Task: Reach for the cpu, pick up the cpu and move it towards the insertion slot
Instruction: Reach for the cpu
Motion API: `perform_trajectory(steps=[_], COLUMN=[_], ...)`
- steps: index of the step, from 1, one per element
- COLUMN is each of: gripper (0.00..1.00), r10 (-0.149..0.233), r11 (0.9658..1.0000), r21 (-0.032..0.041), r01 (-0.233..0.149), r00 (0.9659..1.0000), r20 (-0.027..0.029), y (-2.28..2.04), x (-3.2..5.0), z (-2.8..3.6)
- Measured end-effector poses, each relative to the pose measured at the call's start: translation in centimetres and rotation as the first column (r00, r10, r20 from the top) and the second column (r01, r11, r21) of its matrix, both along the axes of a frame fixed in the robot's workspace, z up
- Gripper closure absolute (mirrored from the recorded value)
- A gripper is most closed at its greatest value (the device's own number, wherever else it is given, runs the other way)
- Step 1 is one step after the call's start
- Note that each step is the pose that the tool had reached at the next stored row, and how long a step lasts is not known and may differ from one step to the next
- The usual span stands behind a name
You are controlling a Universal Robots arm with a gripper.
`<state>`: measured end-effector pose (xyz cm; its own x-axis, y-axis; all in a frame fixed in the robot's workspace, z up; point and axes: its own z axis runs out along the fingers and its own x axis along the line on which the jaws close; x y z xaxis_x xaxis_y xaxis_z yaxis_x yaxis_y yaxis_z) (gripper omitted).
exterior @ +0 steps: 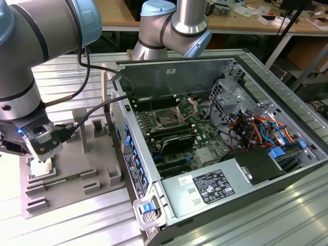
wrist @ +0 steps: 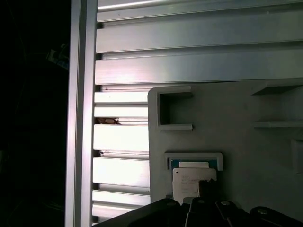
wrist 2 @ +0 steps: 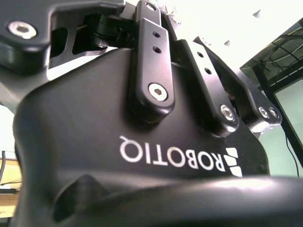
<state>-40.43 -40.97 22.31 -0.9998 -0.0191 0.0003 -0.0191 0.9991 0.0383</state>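
Note:
The cpu (exterior: 41, 167) is a small pale square chip lying in a recess of the grey tray (exterior: 87, 169), at the exterior view's left. My gripper (exterior: 45, 155) hangs directly over it, very close to its top. In the first wrist view the cpu (wrist: 188, 182) lies flat in its framed recess, and a dark part of the gripper (wrist: 206, 190) overlaps its edge. The second wrist view has the black gripper body (wrist 2: 142, 142) up close. The insertion slot (exterior: 167, 119) is the dark square socket on the green board inside the open computer case, with its steel bracket (exterior: 187, 107) hinged up.
The open computer case (exterior: 230, 66) stands right of the tray, its side wall (exterior: 130, 148) rising between tray and board. A grey power-supply box (exterior: 212, 187) fills the case's near end. Coloured cables (exterior: 261, 130) and a drive cage (exterior: 225, 95) sit at the exterior view's right. Ribbed aluminium table (wrist: 189, 42) surrounds the tray.

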Motion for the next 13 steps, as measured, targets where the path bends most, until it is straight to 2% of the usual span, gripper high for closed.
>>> perform_trajectory(steps=[6, 13], gripper=[0.89, 0.89], r10=[0.000, 0.001], r11=[1.0000, 1.0000], r21=[-0.0001, -0.0001], r01=[0.000, -0.001], r00=[1.0000, 1.0000], r20=[-0.0001, -0.0002], y=[-0.23, -0.27], x=[-0.19, -0.49], z=[-0.13, -0.21])
